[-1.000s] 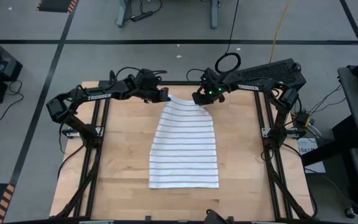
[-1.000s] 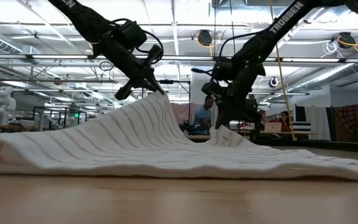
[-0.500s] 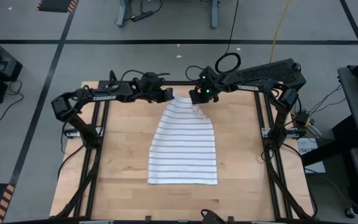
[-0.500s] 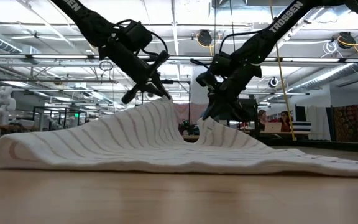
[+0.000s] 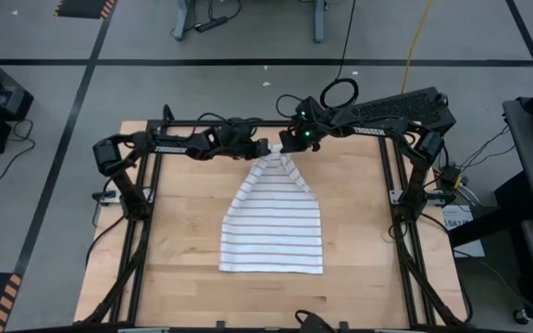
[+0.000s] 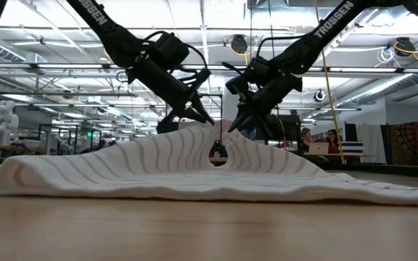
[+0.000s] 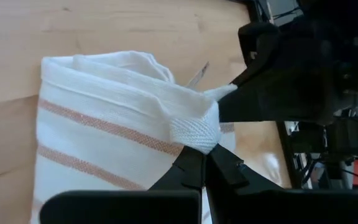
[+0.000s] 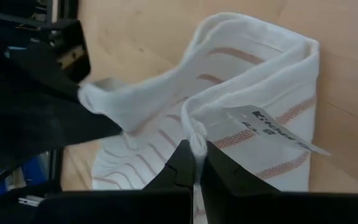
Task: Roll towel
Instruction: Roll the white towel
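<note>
Both grippers' fingers (image 7: 191, 171) pinching towel (image 5: 274, 227) corners, nearly meeting

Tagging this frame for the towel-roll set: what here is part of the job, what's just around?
In the job:
- towel, far corners lifted and drawn together, near end flat on the table
- left gripper, shut on one corner
- right gripper, shut on the other corner, by the tag

Just around:
- nothing loose on the table
- people at desks behind

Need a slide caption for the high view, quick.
Both grippers, left and right, pinch the striped towel's far corners together above the table.
</note>
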Robot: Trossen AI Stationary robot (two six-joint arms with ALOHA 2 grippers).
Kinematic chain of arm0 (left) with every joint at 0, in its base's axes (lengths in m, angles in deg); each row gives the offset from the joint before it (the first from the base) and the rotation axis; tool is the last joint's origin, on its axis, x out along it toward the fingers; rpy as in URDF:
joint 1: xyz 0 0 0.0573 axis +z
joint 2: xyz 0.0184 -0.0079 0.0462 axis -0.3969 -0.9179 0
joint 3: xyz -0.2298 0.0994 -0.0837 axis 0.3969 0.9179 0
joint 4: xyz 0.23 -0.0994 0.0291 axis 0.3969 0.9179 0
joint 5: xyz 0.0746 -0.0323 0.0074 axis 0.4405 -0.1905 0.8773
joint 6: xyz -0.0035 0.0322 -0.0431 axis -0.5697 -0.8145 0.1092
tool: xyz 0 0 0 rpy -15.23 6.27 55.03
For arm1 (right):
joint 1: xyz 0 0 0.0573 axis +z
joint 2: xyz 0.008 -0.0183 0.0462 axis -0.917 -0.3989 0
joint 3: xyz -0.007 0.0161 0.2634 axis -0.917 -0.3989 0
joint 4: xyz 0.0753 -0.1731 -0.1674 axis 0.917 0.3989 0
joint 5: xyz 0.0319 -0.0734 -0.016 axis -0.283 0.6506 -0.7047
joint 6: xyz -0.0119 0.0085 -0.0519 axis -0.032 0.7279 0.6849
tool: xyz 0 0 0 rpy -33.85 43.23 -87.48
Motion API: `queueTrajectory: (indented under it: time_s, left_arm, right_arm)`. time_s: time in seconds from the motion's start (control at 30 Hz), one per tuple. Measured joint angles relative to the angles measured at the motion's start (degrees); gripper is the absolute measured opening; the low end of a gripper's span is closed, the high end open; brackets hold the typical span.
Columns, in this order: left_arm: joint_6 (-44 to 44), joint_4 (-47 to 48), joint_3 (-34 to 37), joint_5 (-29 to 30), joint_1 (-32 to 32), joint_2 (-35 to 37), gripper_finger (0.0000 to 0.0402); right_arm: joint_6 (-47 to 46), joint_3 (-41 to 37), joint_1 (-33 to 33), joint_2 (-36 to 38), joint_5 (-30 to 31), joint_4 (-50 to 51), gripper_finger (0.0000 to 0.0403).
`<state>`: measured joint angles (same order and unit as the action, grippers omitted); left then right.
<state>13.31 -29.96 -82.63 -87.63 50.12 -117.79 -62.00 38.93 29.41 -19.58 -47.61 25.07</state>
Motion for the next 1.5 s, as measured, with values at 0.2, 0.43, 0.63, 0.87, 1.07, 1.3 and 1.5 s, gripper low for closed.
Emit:
queueTrajectory:
  time_s: [0.2, 0.43, 0.63, 0.87, 1.07, 1.3, 1.5]
  left_arm:
    - [0.2, -3.8, 0.0, 0.6, -1.0, -2.8, 0.0004]
    - [1.6, -6.8, 0.0, 0.3, -1.4, -5.1, 0.0005]
    - [3.1, -8.6, 0.0, -0.4, -1.3, -5.1, 0.0005]
    - [5.9, -11.2, 0.0, -1.0, -1.3, -5.0, 0.0005]
    - [5.7, -11.7, 0.0, -0.7, -1.4, -5.0, 0.0016]
    - [7.3, -12.2, 0.0, -0.7, -1.4, -5.0, 0.0103]
    - [9.2, -12.3, 0.0, -4.8, -1.0, -5.0, 0.0151]
  right_arm:
    - [0.1, 0.0, 0.1, 0.0, -0.6, -0.6, 0.0002]
    - [0.2, 0.0, 0.1, 0.0, -0.6, -4.1, 0.0002]
    - [0.2, 0.0, 0.3, 0.0, 0.2, -2.2, 0.0002]
    - [1.0, 0.0, 0.8, 0.0, 2.2, -1.2, 0.0002]
    - [1.1, 0.0, 0.8, 0.0, 2.2, -1.2, 0.0002]
    - [1.5, 0.0, 0.8, 0.0, 2.7, -1.2, 0.0002]
    - [1.9, 0.0, 0.7, -0.1, 3.9, -1.1, 0.0002]
